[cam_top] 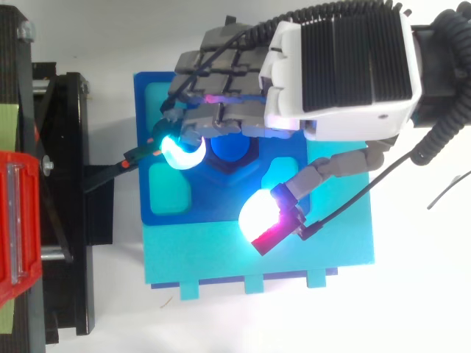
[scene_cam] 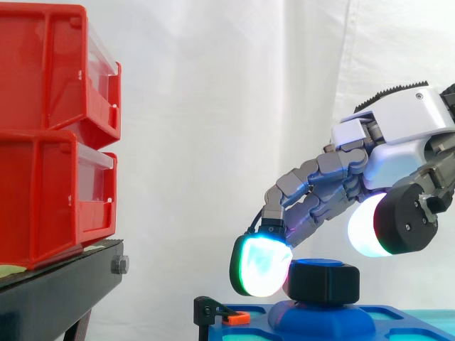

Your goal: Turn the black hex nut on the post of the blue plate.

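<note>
Though what the red bins (scene_cam: 43, 142) hold is hidden, the relaxed hand (scene_cam: 402, 124) touches the black hex nut (scene_cam: 323, 282), grasping nothing.

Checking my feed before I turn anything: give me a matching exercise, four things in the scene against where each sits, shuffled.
1. black hex nut
2. red bins
3. hand
4. orange-tipped clamp

A. stacked on the black stand
B. at the blue plate edge facing the bins
C. on the plate's post
D. above the nut, one glowing fingertip beside it

Pairs: 1-C, 2-A, 3-D, 4-B
</note>
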You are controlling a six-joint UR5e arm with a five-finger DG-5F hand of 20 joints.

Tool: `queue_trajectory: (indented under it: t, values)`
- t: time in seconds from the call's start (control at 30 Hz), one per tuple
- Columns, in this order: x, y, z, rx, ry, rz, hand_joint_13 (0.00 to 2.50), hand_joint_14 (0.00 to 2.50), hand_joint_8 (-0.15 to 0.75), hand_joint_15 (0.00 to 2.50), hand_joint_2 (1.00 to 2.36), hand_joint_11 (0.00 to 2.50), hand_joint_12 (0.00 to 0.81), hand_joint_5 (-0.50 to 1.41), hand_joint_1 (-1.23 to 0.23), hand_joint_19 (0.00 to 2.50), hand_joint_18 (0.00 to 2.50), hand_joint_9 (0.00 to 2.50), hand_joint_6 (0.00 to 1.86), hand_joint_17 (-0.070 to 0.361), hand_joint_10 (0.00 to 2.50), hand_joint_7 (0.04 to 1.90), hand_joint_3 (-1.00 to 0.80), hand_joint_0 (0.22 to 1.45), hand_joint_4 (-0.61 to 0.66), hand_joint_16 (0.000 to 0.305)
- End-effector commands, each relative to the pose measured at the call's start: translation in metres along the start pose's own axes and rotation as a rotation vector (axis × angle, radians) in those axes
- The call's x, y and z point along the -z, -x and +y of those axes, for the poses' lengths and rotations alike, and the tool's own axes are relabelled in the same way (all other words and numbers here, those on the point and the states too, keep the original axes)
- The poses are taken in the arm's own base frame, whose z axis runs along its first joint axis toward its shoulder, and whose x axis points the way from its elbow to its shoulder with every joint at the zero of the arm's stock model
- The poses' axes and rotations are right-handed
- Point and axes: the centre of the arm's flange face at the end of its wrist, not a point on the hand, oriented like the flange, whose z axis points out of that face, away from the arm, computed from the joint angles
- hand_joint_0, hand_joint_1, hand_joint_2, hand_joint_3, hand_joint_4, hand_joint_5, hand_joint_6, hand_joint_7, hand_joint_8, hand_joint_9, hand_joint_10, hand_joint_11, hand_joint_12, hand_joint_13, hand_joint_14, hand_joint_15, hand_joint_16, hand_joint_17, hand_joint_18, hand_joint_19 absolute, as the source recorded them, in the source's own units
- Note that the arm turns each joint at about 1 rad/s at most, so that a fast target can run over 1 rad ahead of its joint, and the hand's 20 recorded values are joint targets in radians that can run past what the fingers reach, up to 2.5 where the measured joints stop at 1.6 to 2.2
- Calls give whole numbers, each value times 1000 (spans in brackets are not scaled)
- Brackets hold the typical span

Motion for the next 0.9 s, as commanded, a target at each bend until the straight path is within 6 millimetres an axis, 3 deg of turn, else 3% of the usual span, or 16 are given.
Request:
queue_trajectory:
  t: [0.0, 0.87]
  values:
    - [1, 1, -2, -1, 4, 1, 331, 0, 286, 14, 1000, 0, 393, -181, -491, 177, 196, 398, 502, 115, 1, 834, -500, 464, 239, 51]
    - [11, 11, -33, -6, 55, 9, 330, 0, 283, 20, 1000, 0, 392, -181, -492, 178, 193, 398, 502, 115, 0, 836, -500, 465, 237, 51]
